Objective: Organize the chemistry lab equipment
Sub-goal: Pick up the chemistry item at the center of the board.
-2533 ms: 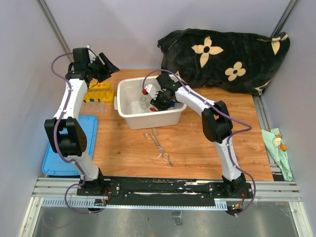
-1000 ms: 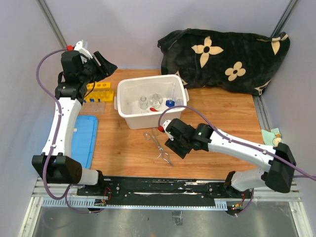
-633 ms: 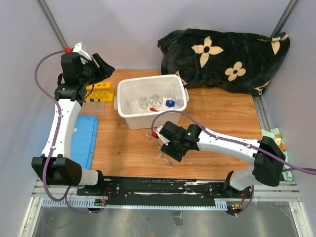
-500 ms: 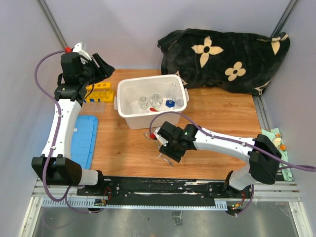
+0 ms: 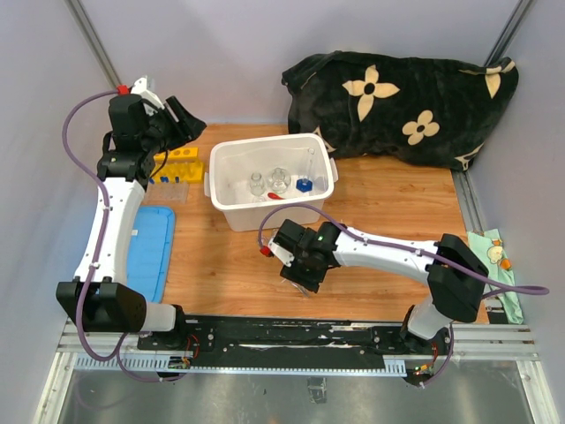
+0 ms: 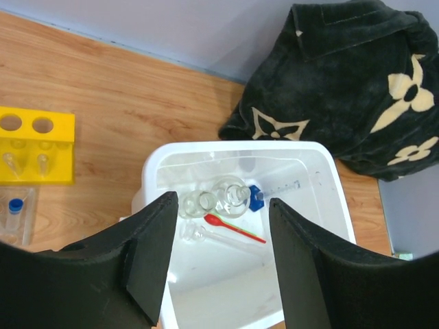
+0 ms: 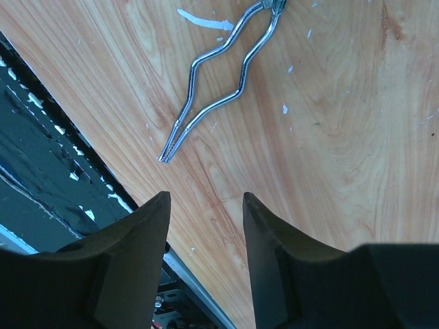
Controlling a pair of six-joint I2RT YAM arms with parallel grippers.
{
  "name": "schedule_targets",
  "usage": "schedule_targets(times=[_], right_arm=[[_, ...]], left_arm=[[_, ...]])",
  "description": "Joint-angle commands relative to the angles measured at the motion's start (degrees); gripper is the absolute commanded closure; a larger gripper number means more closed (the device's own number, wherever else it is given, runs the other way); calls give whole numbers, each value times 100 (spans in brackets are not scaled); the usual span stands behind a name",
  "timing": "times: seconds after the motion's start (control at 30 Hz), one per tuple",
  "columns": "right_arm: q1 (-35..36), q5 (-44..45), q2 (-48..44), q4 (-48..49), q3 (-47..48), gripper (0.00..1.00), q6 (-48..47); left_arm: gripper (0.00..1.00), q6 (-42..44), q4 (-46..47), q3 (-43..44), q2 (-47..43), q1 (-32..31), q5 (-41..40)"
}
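Just ahead of the right gripper (image 7: 204, 223), past its fingertips and not yet between them, the metal tweezers (image 7: 206, 107) lie flat on the counter (image 5: 388, 203). Their closed tips point back toward the gripper's left finger. This gripper hangs low over the wood with its fingers spread and nothing between them.

High up and off to the left of the white bin (image 6: 233, 146), the left gripper (image 6: 221, 226) is also spread and empty. Seen between its fingers, the bin holds a flask (image 6: 230, 195), a small beaker (image 6: 200, 203) touching it, the blue-based glass piece (image 6: 255, 197) just beside the flask, and the thin red-orange tool (image 6: 236, 229) lying across the floor nearer the gripper. A further clear piece (image 6: 195, 233) lies by the tool; what it is cannot be made out.

Well off to that gripper's left, outside the bin, stands the yellow tube rack (image 6: 34, 147). A blue-capped tube (image 6: 15, 209) rests in a clear tray (image 6: 20, 233) just beside it.

Judged from this layout, the task looks more than half done, since the glassware and the small tool are gathered in the bin. The tweezers seem to be the piece in hand, with the right gripper placed to advance and close over them. The rack and its tube would probably come after, likely for the left arm.
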Motion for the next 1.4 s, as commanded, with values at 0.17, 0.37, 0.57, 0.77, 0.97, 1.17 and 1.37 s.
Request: schedule_targets(times=[0.17,0.37,0.57,0.77,0.97,1.17,1.37], right_arm=[[113,508,-496,168,-83,53,508],[364,1206,-927,628,-457,50,1263],[519,2325,-1409,1279,-1326,49,2077],[557,1953,-2648,2361,-2566,49,2637],[1014,2288,-2309,2313,-2522,50,2655],[1439,2324,-1582,2882,-2258,53,2039],[1471,2198,-1228,3653,-2599,56,1838]], left_arm=[[43,534,-10,-427,-1162,-578,369],[43,562,-20,-1225,-2583,-1347,341],[45,53,-29,-2721,-3439,-1687,1272],[48,42,-357,-3549,-3295,-3102,97],[48,-58,-556,-3493,-2574,-3994,-781],[47,-79,-406,-3966,-2062,-4029,-906],[47,-216,-105,-4300,-2121,-4037,-1031]])
